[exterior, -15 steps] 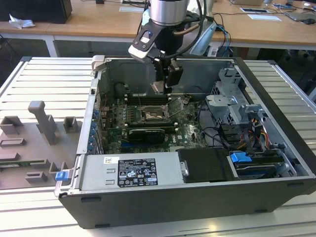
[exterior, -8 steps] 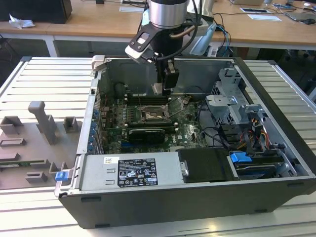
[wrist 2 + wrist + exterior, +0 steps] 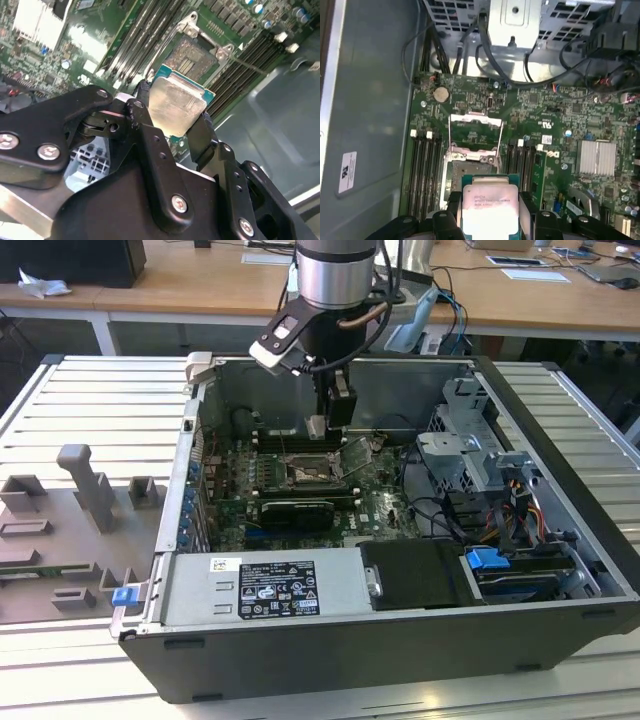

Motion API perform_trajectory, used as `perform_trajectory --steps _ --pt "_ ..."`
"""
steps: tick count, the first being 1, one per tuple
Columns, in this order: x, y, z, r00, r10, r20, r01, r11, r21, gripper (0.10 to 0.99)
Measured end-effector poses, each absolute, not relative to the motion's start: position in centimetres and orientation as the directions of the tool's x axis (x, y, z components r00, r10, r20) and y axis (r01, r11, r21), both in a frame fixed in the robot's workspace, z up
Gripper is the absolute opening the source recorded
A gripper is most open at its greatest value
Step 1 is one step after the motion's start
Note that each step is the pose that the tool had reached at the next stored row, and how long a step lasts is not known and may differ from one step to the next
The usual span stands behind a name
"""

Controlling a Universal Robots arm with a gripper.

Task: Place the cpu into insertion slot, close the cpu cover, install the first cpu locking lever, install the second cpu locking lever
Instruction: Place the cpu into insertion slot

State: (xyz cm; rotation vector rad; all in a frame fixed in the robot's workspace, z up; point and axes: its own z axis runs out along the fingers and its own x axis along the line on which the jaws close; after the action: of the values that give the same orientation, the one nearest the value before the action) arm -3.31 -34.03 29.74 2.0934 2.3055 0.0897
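Step in hand, by judgement: the first of four, seating the chip. Not yet done.

**Claw state.** Read the claw as closed and loaded, with fingers pressed against two opposite edges of the chip and the pale metal top facing up toward the wrist. Confirm in the first wrist view: same grip, chip held between the fingertips, green rim showing along the far edge.

**Target position.** Find the socket beneath the claw and just ahead of the fingertips, apart from the chip's underside, with no contact. In the exterior view, note the claw hanging upright inside the open computer case, over the circuit board. Note the socket below it, with open air between.

**Orientation.** Square chip, so no long axis to align. Check edges instead: roughly parallel to the socket rim in the first wrist view. Cannot tell whether the corner marks match. Treat the exact sideways offset between chip and socket as undetermined, with part of the socket hidden behind the chip.

**Cover.** Find the cover on the far side of the socket from the claw, lying folded back on its hinge, leaving the dark socket centre bare. Count as open.

**Neighbours.** Note the long black memory slots flanking the socket on both sides of the claw, near the grip but not touching it.
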Motion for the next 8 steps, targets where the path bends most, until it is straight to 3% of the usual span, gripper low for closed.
perform_trajectory --steps 8 --pt "-3.8 -33.5 27.9 -0.040 0.999 0.019 0.997 0.039 0.060 0.541"
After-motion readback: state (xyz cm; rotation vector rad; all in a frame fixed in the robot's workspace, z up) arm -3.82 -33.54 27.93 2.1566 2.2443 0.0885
